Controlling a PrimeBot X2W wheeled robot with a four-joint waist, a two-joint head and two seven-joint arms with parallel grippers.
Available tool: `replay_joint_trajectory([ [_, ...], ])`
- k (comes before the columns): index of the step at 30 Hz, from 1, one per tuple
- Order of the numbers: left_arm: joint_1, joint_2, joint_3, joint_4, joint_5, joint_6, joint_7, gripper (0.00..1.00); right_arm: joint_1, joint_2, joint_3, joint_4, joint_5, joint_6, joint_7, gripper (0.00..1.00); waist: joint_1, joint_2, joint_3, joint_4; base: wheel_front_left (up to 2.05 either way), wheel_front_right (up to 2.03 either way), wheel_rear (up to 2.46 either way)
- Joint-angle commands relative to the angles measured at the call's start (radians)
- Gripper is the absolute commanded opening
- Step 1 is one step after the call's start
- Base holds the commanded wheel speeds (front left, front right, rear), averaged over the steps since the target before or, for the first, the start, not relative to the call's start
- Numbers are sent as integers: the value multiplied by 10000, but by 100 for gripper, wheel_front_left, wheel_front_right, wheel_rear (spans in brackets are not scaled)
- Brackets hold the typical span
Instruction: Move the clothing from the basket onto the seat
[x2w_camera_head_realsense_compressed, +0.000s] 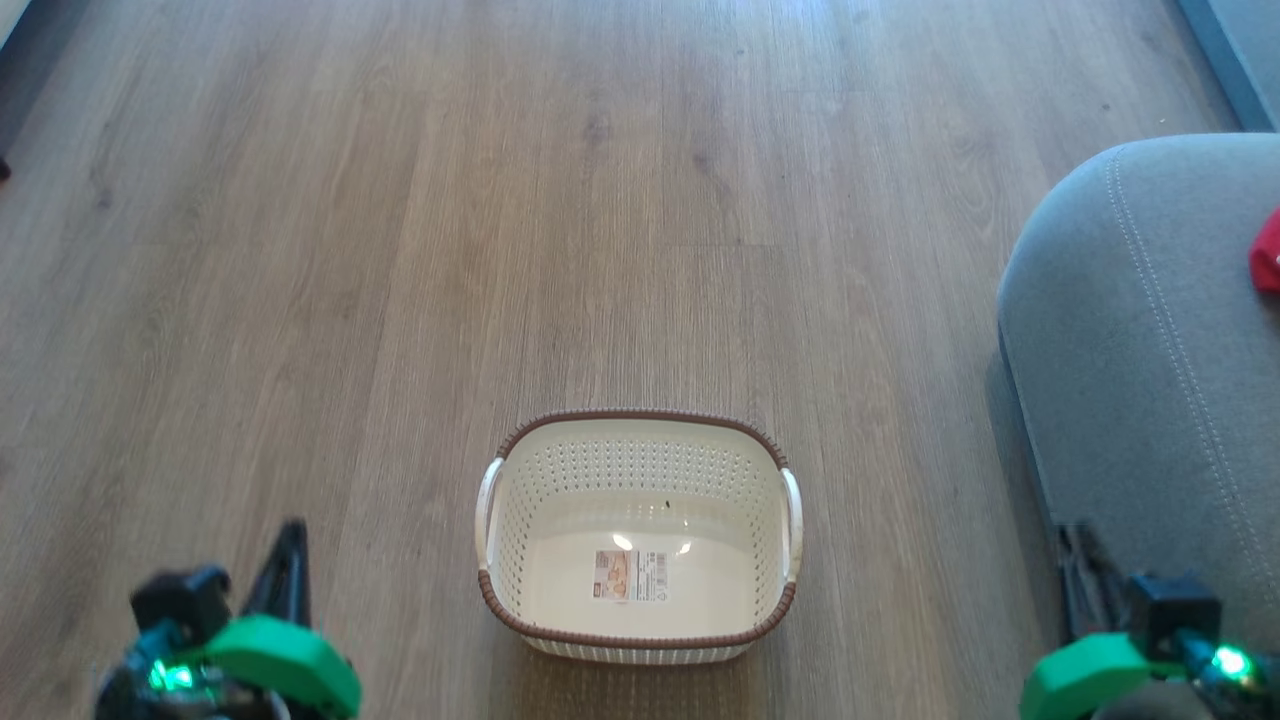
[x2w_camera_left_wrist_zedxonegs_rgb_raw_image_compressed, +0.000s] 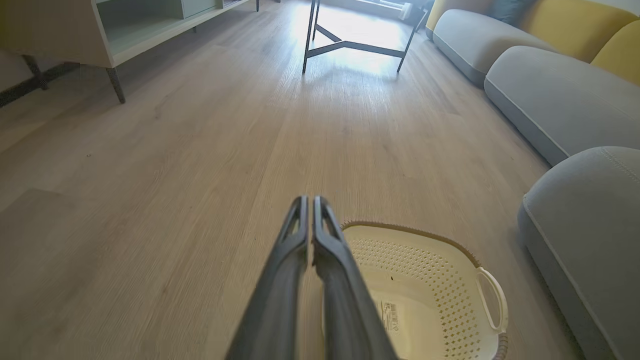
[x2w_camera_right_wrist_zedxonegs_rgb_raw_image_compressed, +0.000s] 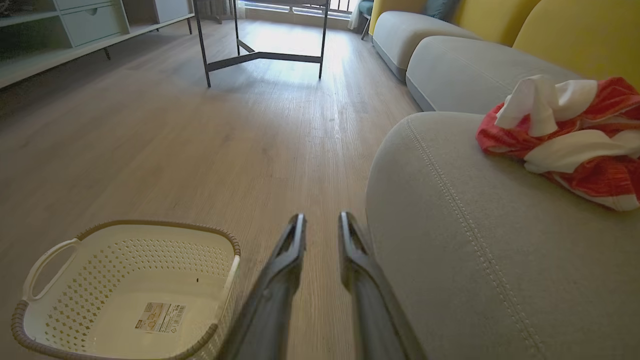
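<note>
The basket (x2w_camera_head_realsense_compressed: 640, 416) sits on the wooden floor (x2w_camera_head_realsense_compressed: 400, 250) with nothing in it, its label sticker (x2w_camera_head_realsense_compressed: 630, 576) plain on the bare bottom. The clothing (x2w_camera_right_wrist_zedxonegs_rgb_raw_image_compressed: 565, 140), a red-and-white bundle, lies on the grey seat (x2w_camera_right_wrist_zedxonegs_rgb_raw_image_compressed: 475, 260) to the right of the basket, well back from the seat's rounded corner. By that layout the move looks complete, and the step in hand is likely just parking the arms.

The left gripper (x2w_camera_left_wrist_zedxonegs_rgb_raw_image_compressed: 310, 201) hangs low to the left of the basket, its fingers pressed together on nothing. The right gripper (x2w_camera_right_wrist_zedxonegs_rgb_raw_image_compressed: 322, 218) is between the basket and the seat's front edge, with a narrow gap between its fingers and nothing in it.

To finish well, both arms should travel over open floor, not clipping the basket's handles or brushing the seat's edge, so the bundle does not get dragged off.

Beyond the basket stand a dark metal table frame (x2w_camera_right_wrist_zedxonegs_rgb_raw_image_compressed: 260, 50) and a pale shelf unit (x2w_camera_left_wrist_zedxonegs_rgb_raw_image_compressed: 125, 30); more grey sofa cushions (x2w_camera_left_wrist_zedxonegs_rgb_raw_image_compressed: 550, 95) with yellow backs (x2w_camera_right_wrist_zedxonegs_rgb_raw_image_compressed: 575, 35) run on past the seat. None crowds the arms.
</note>
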Motion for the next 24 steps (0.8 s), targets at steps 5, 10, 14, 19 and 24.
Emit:
replay_joint_trajectory([
  [5, 98, -137, 88, 138, -327, -38, 118, 0, -22, 22, -16, 225, 444, 2, 124, 0, 1, -1, -2, -14, 0, 0, 0],
  [10, 57, -204, 208, 77, -780, -90, 263, 0, -99, 39, -48, 216, 1057, 5, 268, 0, 1, -1, -3, -32, 0, 0, 0],
  [14, 26, -258, 302, 26, -1143, -132, 376, 0, -160, 53, -72, 208, 1547, 7, 380, 0, 1, -1, -4, -46, 0, 0, 0],
  [19, -14, -325, 420, -36, -1598, -184, 518, 0, -239, 70, -101, 202, 2159, 10, 522, 0, 1, -1, -6, -63, 0, 0, 0],
  [24, -56, -392, 538, -97, -2052, -236, 660, 0, -320, 87, -132, 198, 2771, 13, 664, 0, 1, -1, -7, -81, 0, 0, 0],
])
